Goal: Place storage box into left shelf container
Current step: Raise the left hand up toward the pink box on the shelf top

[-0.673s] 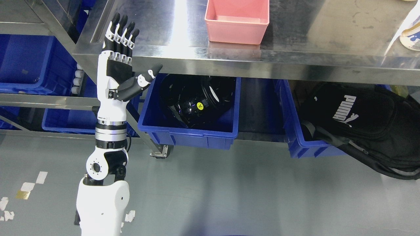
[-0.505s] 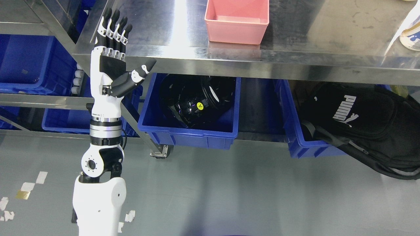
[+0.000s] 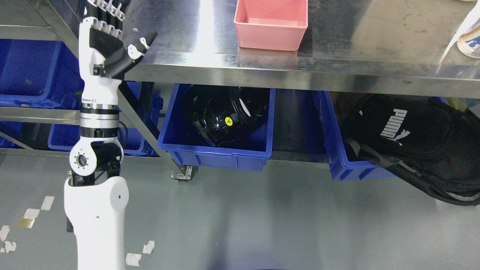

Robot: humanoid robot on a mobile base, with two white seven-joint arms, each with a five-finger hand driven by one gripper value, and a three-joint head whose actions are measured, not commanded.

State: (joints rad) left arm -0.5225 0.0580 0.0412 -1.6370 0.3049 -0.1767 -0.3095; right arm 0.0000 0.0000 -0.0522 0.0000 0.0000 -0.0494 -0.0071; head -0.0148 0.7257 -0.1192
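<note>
A pink storage box stands on the steel table top, near its front edge at the upper middle. My left hand is raised at the table's left corner, well to the left of the pink box, with the fingers stretched up past the top edge and the thumb spread out to the right; it holds nothing. Blue containers sit on the shelf unit at the far left. My right arm does not show.
Under the table a blue bin holds black gear, and another blue bin to the right carries a black backpack. A slanted steel table leg runs beside my forearm. Grey floor with tape scraps lies below.
My left arm has risen and shifted to the left, so the fingertips now pass out of the top of the picture. The pink box and bins have not moved.
</note>
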